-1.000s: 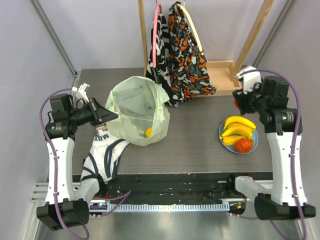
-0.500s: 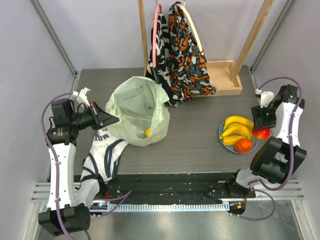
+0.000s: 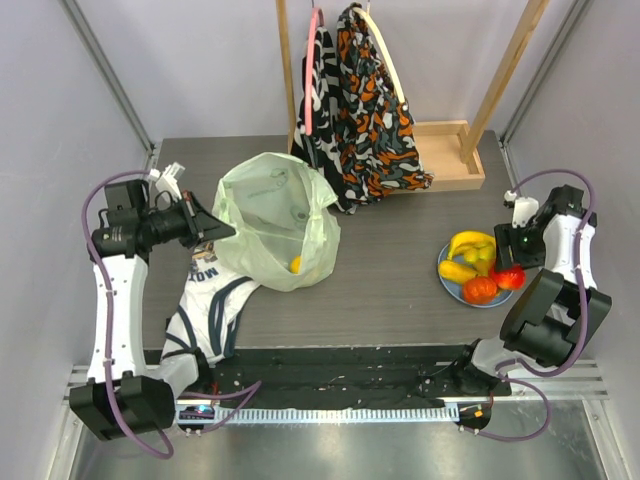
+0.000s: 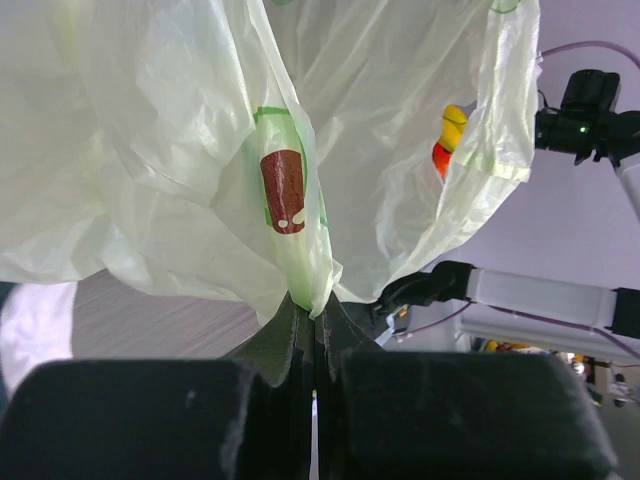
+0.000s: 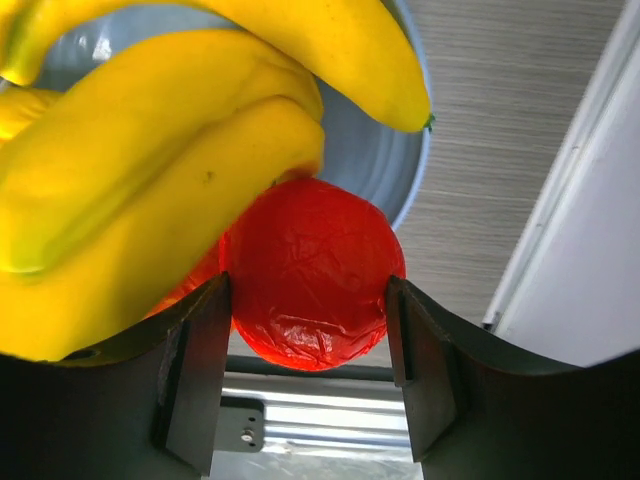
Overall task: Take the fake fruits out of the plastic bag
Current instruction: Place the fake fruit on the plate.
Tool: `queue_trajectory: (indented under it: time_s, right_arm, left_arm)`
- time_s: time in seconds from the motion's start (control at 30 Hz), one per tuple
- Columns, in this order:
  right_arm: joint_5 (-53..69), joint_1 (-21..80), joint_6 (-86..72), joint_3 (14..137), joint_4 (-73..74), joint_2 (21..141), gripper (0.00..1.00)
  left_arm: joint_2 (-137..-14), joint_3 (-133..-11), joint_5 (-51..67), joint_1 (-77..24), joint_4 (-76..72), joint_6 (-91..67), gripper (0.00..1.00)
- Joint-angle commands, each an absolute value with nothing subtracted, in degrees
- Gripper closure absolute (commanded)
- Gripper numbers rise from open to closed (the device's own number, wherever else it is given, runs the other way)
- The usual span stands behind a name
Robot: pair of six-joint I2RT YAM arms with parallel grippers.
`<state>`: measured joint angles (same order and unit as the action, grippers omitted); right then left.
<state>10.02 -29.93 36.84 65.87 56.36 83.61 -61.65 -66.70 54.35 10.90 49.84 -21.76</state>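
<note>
The right gripper grasps a red round fruit from either side and holds it low against the near rim of the blue plate, which sits on the right of the dark worktop. The plate is already crowded with yellow bananas and an orange-red round fruit. Across the worktop, the left gripper is clenched on a fold at the edge of the avocado-print plastic bag, lifting that side so the thin film billows up. At least one small yellow fruit shows through the bag's lower wall; whether more lie hidden in the folds cannot be told. A white garment with navy stripes lies beside the bag under the left arm. The step in hand appears to be setting down the red fruit, with the task well along but not finished. The next move would likely call for the right gripper to let go without knocking the fruit off the plate's edge. It would then cross to the bag's mouth while the left arm holds the film open, as loose plastic could easily snag a finger.
</note>
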Motion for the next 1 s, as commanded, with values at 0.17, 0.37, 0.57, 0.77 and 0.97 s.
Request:
queue_trajectory:
  time_s: [0.17, 0.37, 0.57, 0.77, 0.97]
  right_arm:
    - [13.97, -30.41, 32.87, 60.56, 51.06, 84.55, 0.77]
    - [10.73, -30.41, 33.92, 59.94, 49.13, 84.11, 0.41]
    - [8.61, -30.76, 36.11, 62.31, 51.59, 82.10, 0.19]
    - [9.05, -30.94, 41.22, 66.34, 57.82, 76.20, 0.17]
    - [22.63, -31.02, 43.06, 80.02, 65.99, 75.68, 0.13]
  left_arm:
    - [-61.61, -71.89, 50.63, 10.99, 57.65, -13.45, 1.00]
    - [-59.59, -70.84, 50.89, 11.86, 57.57, -13.53, 1.00]
    - [-57.92, -69.00, 51.68, 11.95, 57.57, -13.62, 1.00]
    - [-56.78, -66.36, 53.26, 12.04, 55.38, -15.29, 1.00]
    - [-54.93, -64.08, 53.70, 12.04, 53.44, -16.52, 1.00]
